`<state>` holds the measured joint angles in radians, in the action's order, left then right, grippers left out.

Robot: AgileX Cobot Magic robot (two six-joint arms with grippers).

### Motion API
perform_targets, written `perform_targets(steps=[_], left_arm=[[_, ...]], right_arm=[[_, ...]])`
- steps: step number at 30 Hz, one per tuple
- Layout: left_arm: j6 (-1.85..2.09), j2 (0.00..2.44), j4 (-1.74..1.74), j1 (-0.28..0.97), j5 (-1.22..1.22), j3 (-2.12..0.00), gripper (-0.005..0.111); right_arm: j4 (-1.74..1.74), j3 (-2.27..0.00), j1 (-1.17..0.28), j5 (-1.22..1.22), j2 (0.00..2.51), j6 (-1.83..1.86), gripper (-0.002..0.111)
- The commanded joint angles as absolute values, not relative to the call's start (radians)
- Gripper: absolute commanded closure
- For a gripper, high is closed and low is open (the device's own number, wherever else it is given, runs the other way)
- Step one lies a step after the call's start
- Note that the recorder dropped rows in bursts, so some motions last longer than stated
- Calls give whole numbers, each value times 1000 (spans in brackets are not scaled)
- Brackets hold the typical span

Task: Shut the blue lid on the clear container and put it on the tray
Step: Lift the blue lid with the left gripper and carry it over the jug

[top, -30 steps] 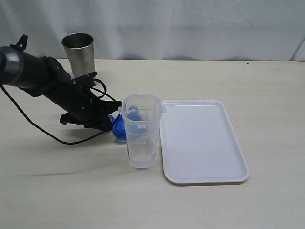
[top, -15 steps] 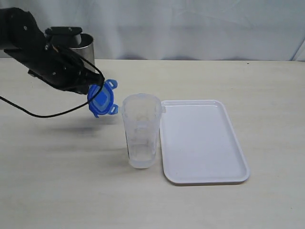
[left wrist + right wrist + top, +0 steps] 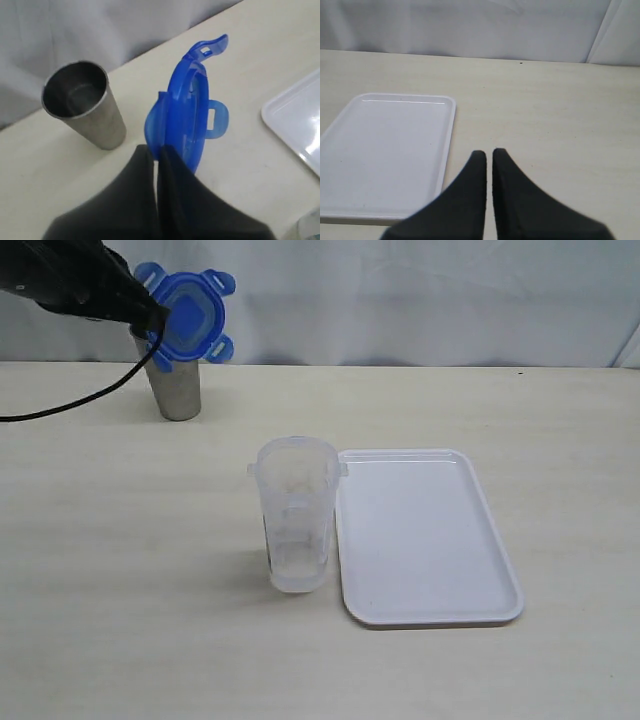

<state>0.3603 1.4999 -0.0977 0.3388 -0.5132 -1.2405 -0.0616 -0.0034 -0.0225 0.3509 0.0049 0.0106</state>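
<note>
Left gripper [image 3: 156, 150]: my jaws are pressed nearly together, pinching one edge of the blue lid [image 3: 187, 117]; only a thin slit shows between them.
Hold: the lid sticks out past my fingertips, edge-on in my wrist view, with one curled flap at the far end and another out to the side.
Lid, exterior view: it is up in the air at the upper left, its broad face turned toward the camera. All four flaps show.
Lid position: over the far left of the table [image 3: 120, 570], well apart from the clear container [image 3: 295, 525] and not on it.
Steel cup [image 3: 178, 390]: stands upright at the back of the table. In the exterior view the lid covers its top. My wrist view shows it open and dark inside.
Cable [image 3: 70, 405]: a black lead trails from my left arm out of the left edge of the picture.
Right gripper [image 3: 489, 154]: jaws drawn together with a narrow gap and nothing between them. It is out of the exterior view.
Under the right gripper: bare table, with the tray's near corner just to one side.
Clear container: upright on the table, top open, no lid. It is just beside the tray's left long edge; I cannot tell whether they touch.
Tray [image 3: 430, 535]: white, flat on the table, right of the container.
Backdrop [image 3: 400, 300]: pale cloth behind the table.
</note>
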Motion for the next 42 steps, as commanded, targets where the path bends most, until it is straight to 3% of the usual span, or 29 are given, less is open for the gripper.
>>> perform_targets(steps=[1,15,31,42], left_arm=[[355,1467,60,429,-464,-1246,107],[-128,1469,886,706,-538,-1246,107],[-325,1619,1176,769,-619,-1246,107],[-449,1619,1505,974,-808,-1116,107]], right_arm=[[-60,0,-15,346,0,7,104],[-60,0,-15,346,0,7,104],[-60,0,-15,346,0,7,104],[-60,0,-15,346,0,7,104]])
